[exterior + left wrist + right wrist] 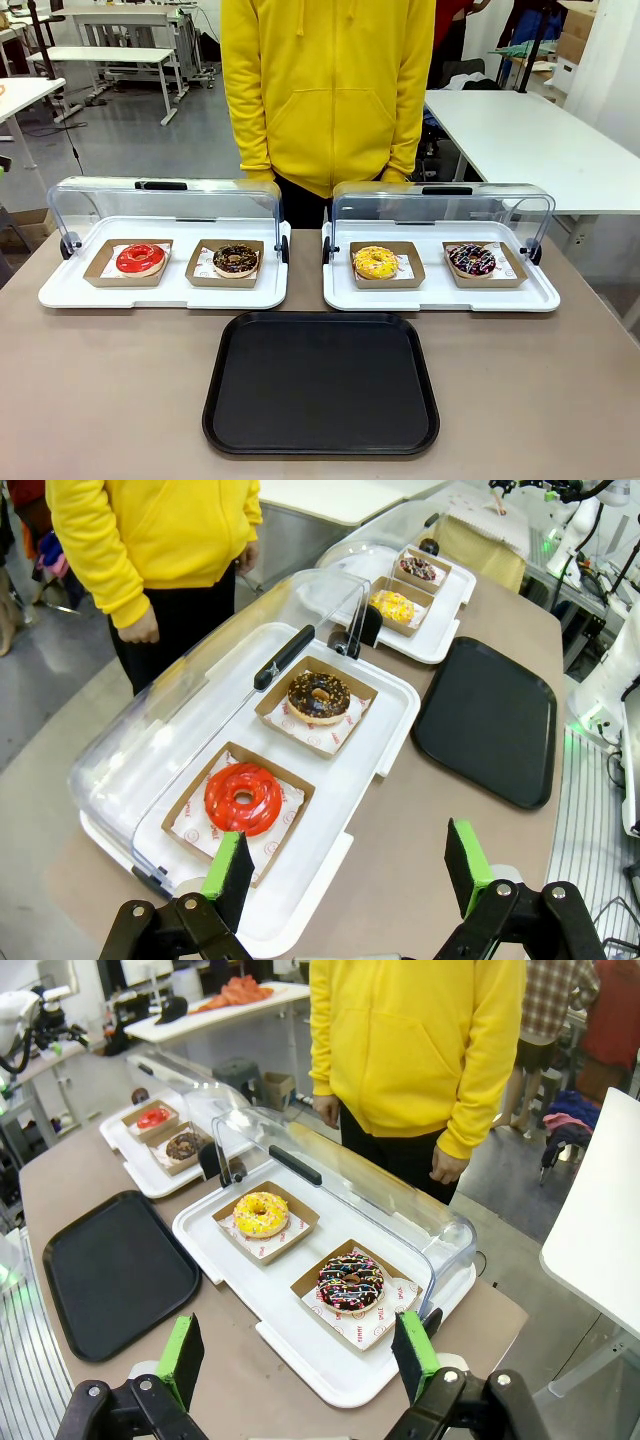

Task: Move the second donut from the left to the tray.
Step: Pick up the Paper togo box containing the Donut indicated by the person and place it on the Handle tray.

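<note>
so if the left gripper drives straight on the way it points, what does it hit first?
Probably the near rim of the white display tray, beside the red-glazed donut, short of the chocolate donut. The left gripper is open; depth is unclear.

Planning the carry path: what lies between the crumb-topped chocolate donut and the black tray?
Front view, from donut to black tray: brown holder wall, white display tray rim, a narrow strip of bare table.

Black tray (320,385), chocolate-brown crumb-flecked donut (235,260), red donut (140,259), yellow donut (375,262), yellow hoodie (325,80).
</note>
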Controlling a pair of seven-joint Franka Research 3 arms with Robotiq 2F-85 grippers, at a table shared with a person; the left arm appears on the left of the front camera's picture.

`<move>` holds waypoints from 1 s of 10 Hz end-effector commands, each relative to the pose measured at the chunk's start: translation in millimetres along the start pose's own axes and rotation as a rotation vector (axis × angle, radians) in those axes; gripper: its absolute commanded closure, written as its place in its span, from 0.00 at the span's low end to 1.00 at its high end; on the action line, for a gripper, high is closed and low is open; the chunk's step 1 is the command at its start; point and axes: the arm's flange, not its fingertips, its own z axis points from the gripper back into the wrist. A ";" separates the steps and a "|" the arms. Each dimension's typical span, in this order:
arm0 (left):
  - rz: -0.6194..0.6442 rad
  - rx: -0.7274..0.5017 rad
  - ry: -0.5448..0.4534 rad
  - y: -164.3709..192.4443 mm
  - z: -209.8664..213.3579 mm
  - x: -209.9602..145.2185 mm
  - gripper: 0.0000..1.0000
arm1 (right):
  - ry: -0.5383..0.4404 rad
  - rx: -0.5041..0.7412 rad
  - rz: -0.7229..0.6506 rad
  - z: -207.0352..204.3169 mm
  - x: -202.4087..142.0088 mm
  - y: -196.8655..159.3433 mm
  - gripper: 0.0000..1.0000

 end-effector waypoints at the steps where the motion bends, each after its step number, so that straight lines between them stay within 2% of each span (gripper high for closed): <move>1: -0.004 -0.007 -0.006 -1.3 0.6 1.2 0.00 | -0.025 0.000 0.023 -1.2 1.7 -3.0 0.00; 10: -0.004 -0.007 -0.006 -1.3 0.6 1.2 0.00 | -0.025 0.000 0.023 -1.2 1.7 -3.0 0.00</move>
